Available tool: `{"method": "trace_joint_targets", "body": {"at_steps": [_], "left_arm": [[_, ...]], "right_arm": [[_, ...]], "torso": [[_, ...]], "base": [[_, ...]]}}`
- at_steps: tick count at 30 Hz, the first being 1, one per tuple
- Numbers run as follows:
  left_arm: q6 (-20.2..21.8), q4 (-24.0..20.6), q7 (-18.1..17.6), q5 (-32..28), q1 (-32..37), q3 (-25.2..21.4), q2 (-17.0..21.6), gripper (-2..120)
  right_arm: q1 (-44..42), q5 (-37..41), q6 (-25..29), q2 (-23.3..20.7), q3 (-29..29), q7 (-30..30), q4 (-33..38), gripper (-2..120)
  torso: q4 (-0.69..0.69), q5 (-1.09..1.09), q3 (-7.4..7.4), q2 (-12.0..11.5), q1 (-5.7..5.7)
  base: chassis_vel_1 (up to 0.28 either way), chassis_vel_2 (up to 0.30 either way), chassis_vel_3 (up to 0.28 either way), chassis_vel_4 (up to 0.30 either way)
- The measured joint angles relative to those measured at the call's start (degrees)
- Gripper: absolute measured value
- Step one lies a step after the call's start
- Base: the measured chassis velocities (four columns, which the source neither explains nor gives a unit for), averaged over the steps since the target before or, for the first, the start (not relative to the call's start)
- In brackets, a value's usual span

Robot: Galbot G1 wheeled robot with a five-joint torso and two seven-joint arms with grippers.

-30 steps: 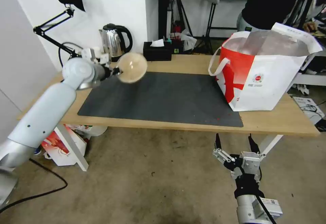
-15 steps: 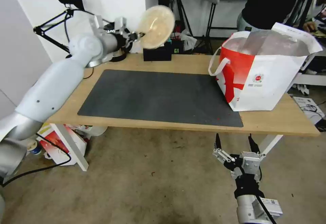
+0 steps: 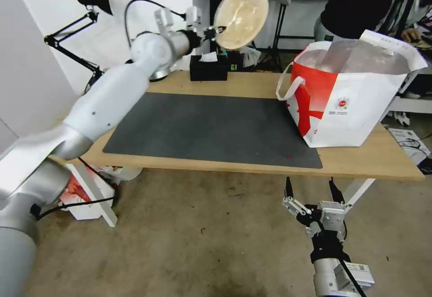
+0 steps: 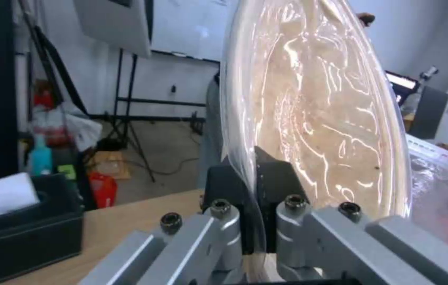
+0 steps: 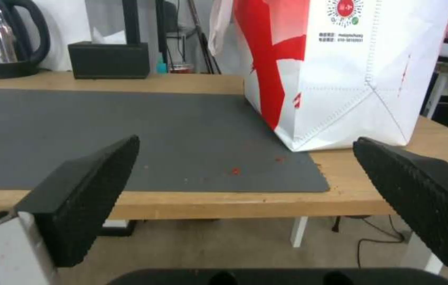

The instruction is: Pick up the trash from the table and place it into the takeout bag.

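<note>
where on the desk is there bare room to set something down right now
The dark grey mat on the light-wood desk is bare from its left edge to the white-and-red takeout bag. The back edge is crowded: black tissue box, steel kettle. The left gripper holds the shallow beige bowl above that edge.
</note>
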Motion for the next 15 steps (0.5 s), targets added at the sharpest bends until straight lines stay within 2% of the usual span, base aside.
{"method": "trace_joint_targets", "body": {"at_steps": [5,6,7,9,10,13,15], "left_arm": [[-0.22,1.95,0.55,0.01,-0.78,1.26,-1.50,1],[-0.55,5.22,3.32,0.15,-2.14,4.48,-3.45,1],[-0.55,5.22,3.32,0.15,-2.14,4.48,-3.45,1],[-1.96,9.10,6.03,0.73,-3.44,7.03,-6.08,1],[-1.96,9.10,6.03,0.73,-3.44,7.03,-6.08,1],[-3.79,14.14,8.00,0.27,-4.93,8.41,-9.94,1],[-4.53,15.62,8.14,0.17,-5.30,8.85,-10.92,1]], "right_arm": [[0.00,0.00,0.00,0.00,0.00,0.00,0.00,100],[0.00,0.00,0.00,0.00,0.00,0.00,0.00,100],[0.00,0.00,0.00,0.00,0.00,0.00,0.00,100],[0.00,0.00,0.00,0.00,0.00,0.00,0.00,100],[0.00,0.00,0.00,0.00,0.00,0.00,0.00,100],[0.00,0.00,0.00,0.00,0.00,0.00,0.00,100],[-0.01,0.00,0.00,0.00,0.00,0.00,0.00,100]], "torso": [[0.00,-0.01,0.00,0.00,0.00],[-0.01,0.00,0.00,0.00,0.01],[-0.01,0.00,0.00,0.00,0.01],[0.01,-0.02,0.00,0.00,0.00],[0.01,-0.02,0.00,0.00,0.00],[-0.02,0.00,0.00,0.00,0.00],[-0.01,0.00,0.00,0.00,0.01]], "base": [[0.000,0.000,0.000,0.000],[0.000,0.000,0.000,0.000],[0.000,0.000,0.000,0.000],[0.000,0.000,0.000,0.000],[0.000,0.000,0.000,0.000],[0.000,0.000,0.000,0.000],[0.000,0.000,0.000,0.000]]}}
